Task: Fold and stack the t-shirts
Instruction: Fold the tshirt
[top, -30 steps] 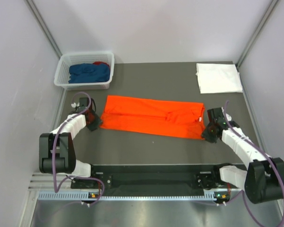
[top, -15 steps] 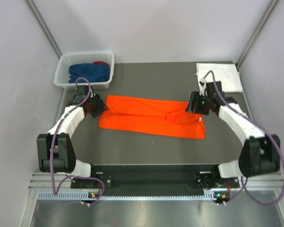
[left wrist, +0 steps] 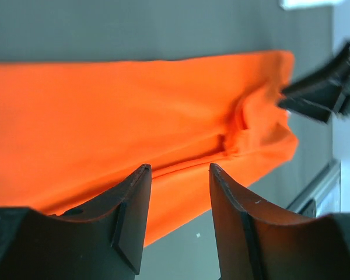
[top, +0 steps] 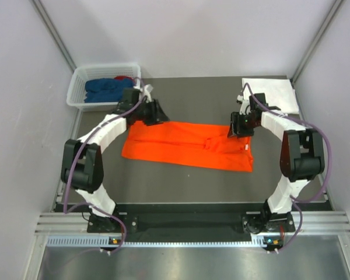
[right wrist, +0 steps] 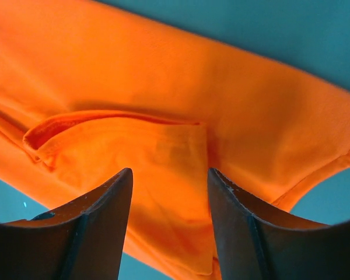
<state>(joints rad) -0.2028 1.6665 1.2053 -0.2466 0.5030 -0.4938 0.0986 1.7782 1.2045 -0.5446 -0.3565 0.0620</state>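
Top view, hidden: the red t-shirt [top: 124,77] only peeks out behind the dark blue t-shirt [top: 108,89], and both are bunched in the basket [top: 76,100] at far left.
Top view, orange t-shirt [top: 186,146]: folded into a long band, flat on the middle of the worktop [top: 192,96], wrinkled near its right end.
Top view, white t-shirt [top: 274,96]: folded, in the far right corner, one edge crossed by a cable.
Top view, grippers: the left gripper [top: 157,112] covers the band's far left corner, and the right gripper [top: 236,127] sits over its far right corner.
Left wrist view: gripper released, nothing between its fingers, orange cloth beyond them. It does not touch. The right gripper is blurred at the frame edge.
Right wrist view: gripper released, fingers parted above a folded-over flap. The finger bases are cut off.
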